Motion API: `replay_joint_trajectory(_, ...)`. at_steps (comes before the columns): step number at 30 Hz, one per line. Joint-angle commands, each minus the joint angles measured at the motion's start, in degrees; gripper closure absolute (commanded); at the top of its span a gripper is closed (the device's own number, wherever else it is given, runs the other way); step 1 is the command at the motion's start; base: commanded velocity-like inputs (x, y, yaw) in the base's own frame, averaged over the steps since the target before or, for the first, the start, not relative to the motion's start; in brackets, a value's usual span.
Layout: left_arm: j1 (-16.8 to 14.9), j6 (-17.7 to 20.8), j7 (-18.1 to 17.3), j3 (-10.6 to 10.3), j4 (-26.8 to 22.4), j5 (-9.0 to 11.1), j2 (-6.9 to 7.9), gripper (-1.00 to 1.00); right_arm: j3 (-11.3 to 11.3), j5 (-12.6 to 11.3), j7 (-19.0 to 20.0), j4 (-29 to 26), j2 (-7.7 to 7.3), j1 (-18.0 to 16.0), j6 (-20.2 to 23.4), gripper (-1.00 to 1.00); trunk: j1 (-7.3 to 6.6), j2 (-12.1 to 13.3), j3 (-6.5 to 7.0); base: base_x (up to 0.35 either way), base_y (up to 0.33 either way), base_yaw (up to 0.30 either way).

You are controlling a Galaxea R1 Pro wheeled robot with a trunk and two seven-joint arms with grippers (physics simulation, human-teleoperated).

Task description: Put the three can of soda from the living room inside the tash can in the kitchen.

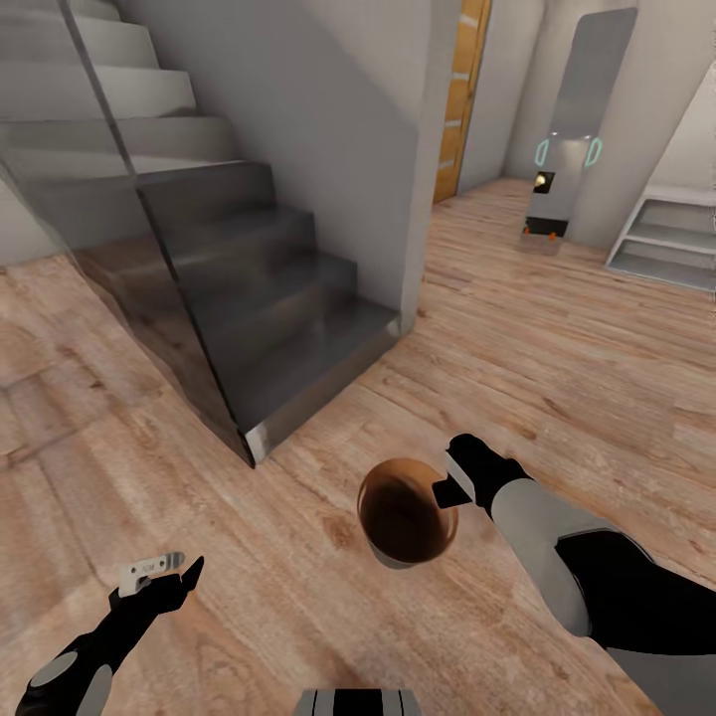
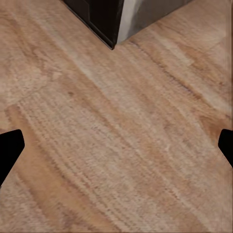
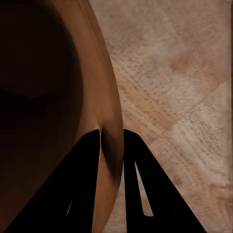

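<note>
We see the right pincer point(image 1: 445, 491) clamped on the rim of the tash can point(image 1: 406, 514), one finger inside the wall and one outside; the right wrist view confirms this, with the two dark fingers point(image 3: 87, 184) straddling the copper-brown rim point(image 3: 109, 145) of the bin. In the head view the tash can hangs upright, its round mouth facing up, held above the light wood plank floor point(image 1: 557, 358) in front of the robot and just beside the right forearm. Its inside looks dark brown and we can make out nothing lying in it, though the bottom is in shadow. The left pincer point(image 1: 164, 574) is held low at the robot's left, well apart from the bin, with its jaws spread wide and nothing between them; in the left wrist view the two black fingertips point(image 2: 10, 145) sit at opposite edges with only floor planks between. Ahead and to the left stands a grey staircase point(image 1: 249, 288) with a glass side panel, its lowest step near the bin in the picture. Farther off we note a wooden door point(image 1: 459, 99), a tall mirror-like panel point(image 1: 577, 129) against the far wall, and a low white shelf unit point(image 1: 666, 244) at the right.
</note>
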Motion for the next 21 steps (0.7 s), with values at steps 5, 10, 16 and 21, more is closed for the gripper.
replay_joint_trajectory(5, 0.00, 0.00, 0.00, 0.00, 0.01, -0.02, 0.00, -1.00, -0.31, -0.83, 0.36, 0.01, -0.03, 0.09, -0.97, 1.00, -0.32, 0.46, 1.08, 0.000, 0.000, 0.000)
replay_joint_trajectory(10, 0.00, 0.02, 0.00, 0.00, 0.01, -0.02, 0.00, -1.00, -0.32, -0.83, 0.47, 0.06, -0.14, 0.26, -2.37, 1.00, -1.42, 2.46, 1.97, 0.000, 0.000, 0.000)
replay_joint_trajectory(16, 0.00, 0.00, 0.00, 0.00, 0.01, -0.03, 0.00, -1.00, -0.37, -0.79, 0.46, 0.01, -0.43, 0.57, -2.95, 1.00, -2.74, 4.87, 3.05, 0.000, 0.000, 0.000)
replay_joint_trajectory(21, 0.00, 0.00, 0.00, 0.00, 0.03, -0.03, 0.00, -1.00, -0.37, -0.75, 0.52, -0.03, -0.54, 1.15, -4.64, 1.00, -3.84, 6.87, 3.95, 0.000, 0.000, 0.000)
